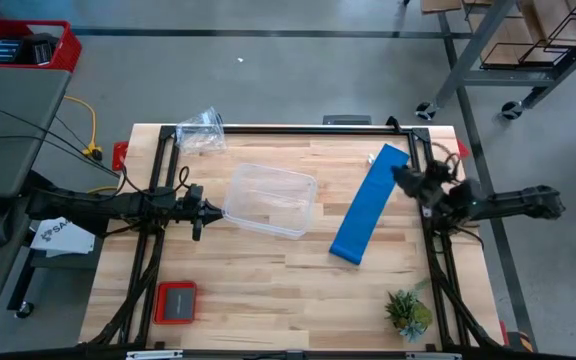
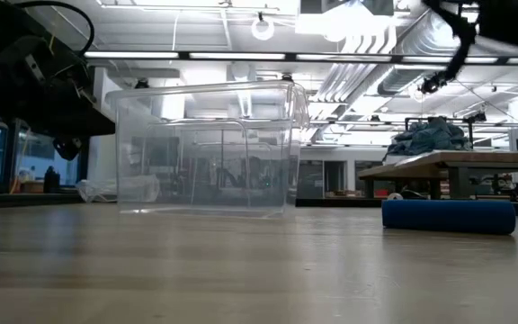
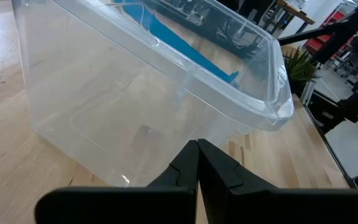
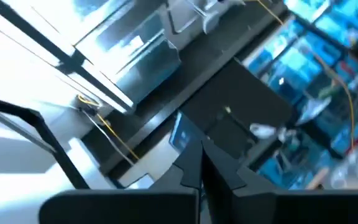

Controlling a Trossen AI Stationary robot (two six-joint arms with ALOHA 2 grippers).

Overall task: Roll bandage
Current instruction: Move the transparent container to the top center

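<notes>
Bandage (image 1: 366, 208) bright blue; tub (image 1: 270, 200) clear; table (image 1: 268, 290) pale wood.

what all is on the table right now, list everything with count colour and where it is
bandage: one, bright blue, lying flat as a long strip on the right half of the table, slanting from the back towards the middle
tub: one, clear plastic, open and nothing seen inside, middle of the table
plastic bag: one, clear and crumpled, back left edge of the table
plant: one, small and green, front right corner
flat case: one, red with a grey middle, front left
table: one, light wood
left gripper: one, dark, shut, holding nothing, just left of the tub
right gripper: one, dark, shut, holding nothing, at the back end of the bandage
</notes>
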